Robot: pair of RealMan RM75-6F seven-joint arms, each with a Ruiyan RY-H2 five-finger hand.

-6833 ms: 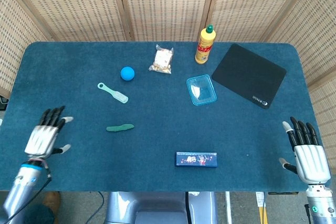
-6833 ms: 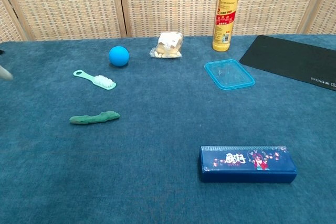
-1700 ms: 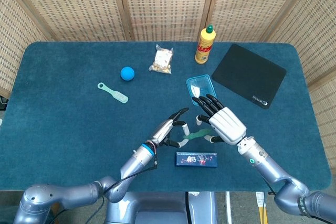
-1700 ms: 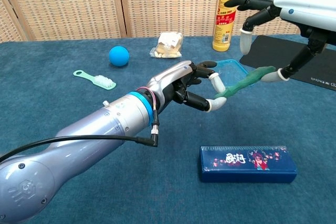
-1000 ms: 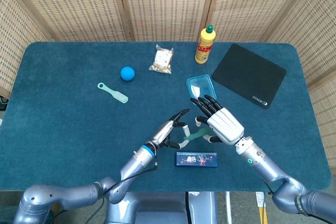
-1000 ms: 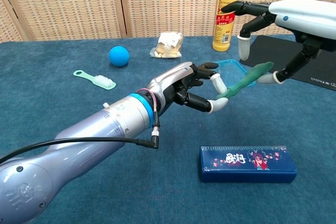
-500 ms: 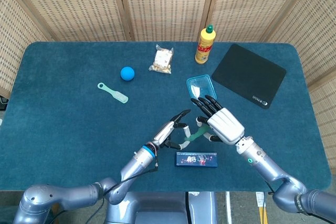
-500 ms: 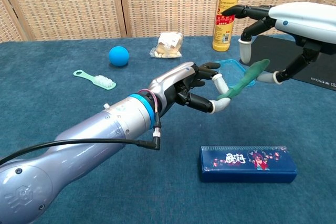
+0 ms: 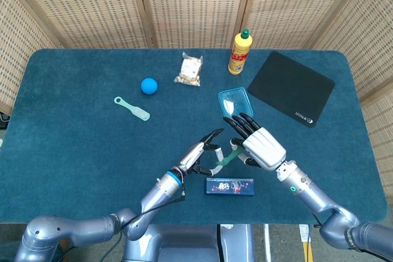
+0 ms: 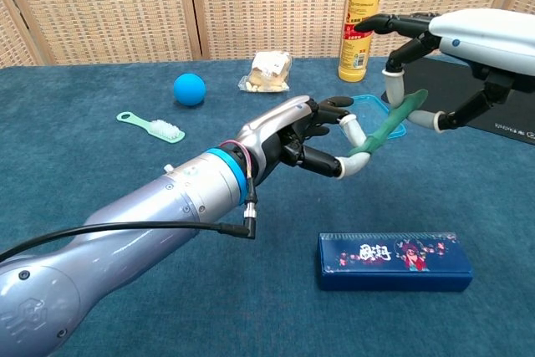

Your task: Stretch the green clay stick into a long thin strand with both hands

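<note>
The green clay stick (image 10: 386, 127) hangs in the air above the table, slanting up to the right; in the head view the clay stick (image 9: 226, 159) shows as a short green strip between the hands. My left hand (image 10: 301, 140) pinches its lower end between thumb and a finger, also seen from above as the left hand (image 9: 199, 154). My right hand (image 10: 451, 35) has its thumb and a finger at the upper end, the other fingers spread. From above, the right hand (image 9: 261, 145) sits just right of the clay and hides its far end.
A blue pencil box (image 10: 393, 261) lies on the table below the hands. Behind them are a clear blue tray (image 10: 361, 104), a yellow bottle (image 10: 359, 22) and a black mouse pad (image 10: 476, 94). A blue ball (image 10: 190, 89), a mint brush (image 10: 152, 126) and a snack bag (image 10: 267, 72) lie at the back left.
Both hands came in from the table's front corners and lifted the clay. Over the last second the stick's upper end has risen and swung left, so it stands steeper.
</note>
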